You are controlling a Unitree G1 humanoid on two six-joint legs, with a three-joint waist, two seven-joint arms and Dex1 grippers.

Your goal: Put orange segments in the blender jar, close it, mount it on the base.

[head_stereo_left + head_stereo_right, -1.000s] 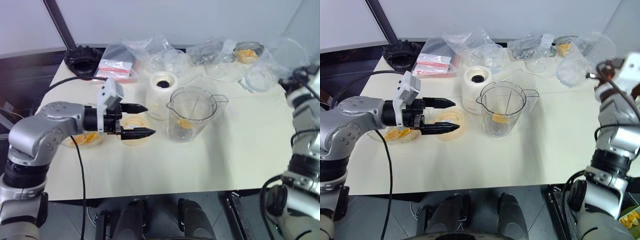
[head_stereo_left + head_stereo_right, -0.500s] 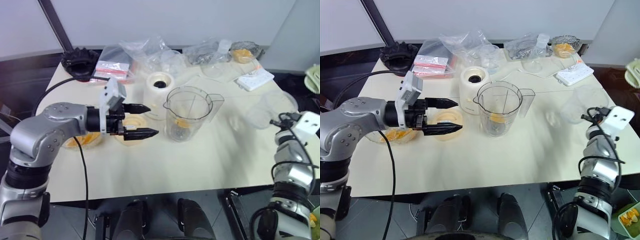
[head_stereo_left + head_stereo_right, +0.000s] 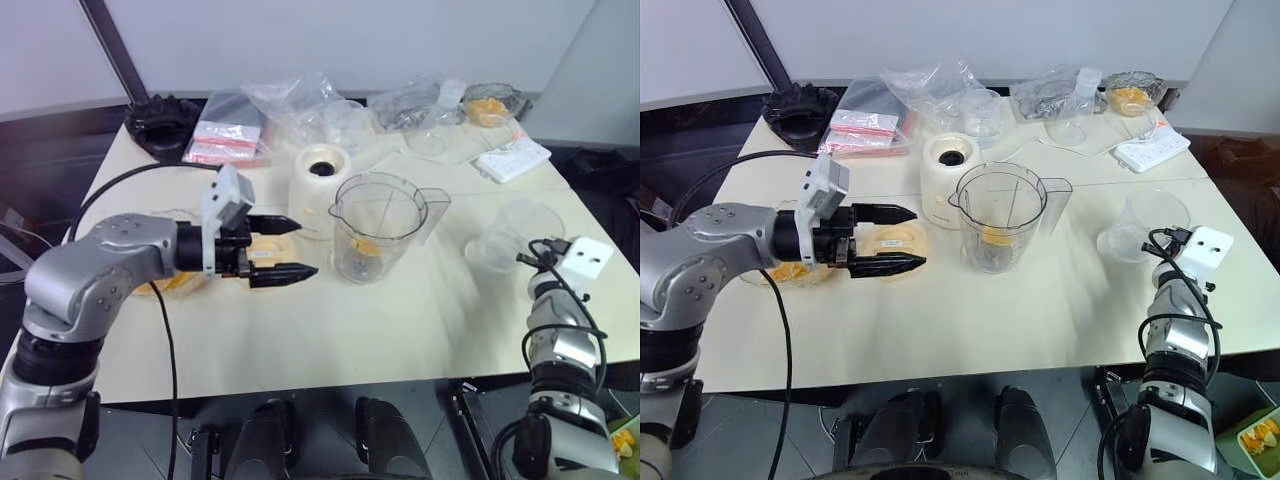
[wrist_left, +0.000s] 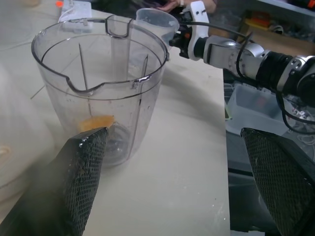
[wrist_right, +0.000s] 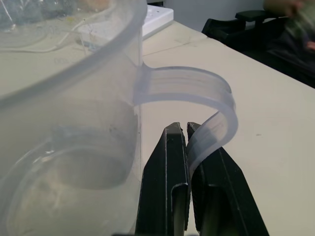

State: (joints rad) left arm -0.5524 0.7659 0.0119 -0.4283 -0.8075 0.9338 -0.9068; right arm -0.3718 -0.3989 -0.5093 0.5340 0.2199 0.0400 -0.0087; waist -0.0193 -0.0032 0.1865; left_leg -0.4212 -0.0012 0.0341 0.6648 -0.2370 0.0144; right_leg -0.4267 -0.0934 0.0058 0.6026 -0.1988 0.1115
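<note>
The blender jar stands upright mid-table with one orange segment at its bottom. Just behind it to the left is the cream base. More orange segments lie in a bowl under my left forearm. My left gripper is open and empty. It hovers over a pale-orange lid and points at the jar. My right gripper is shut on the handle of a small clear cup, low at the table's right side.
A black ridged ring sits at the back left. Zip bags and crumpled plastic bags lie behind the base. At the back right are a white power strip and a bowl of orange pieces.
My right arm has come down at the right with the small clear cup, from high up to table level. The left arm has stayed put.
</note>
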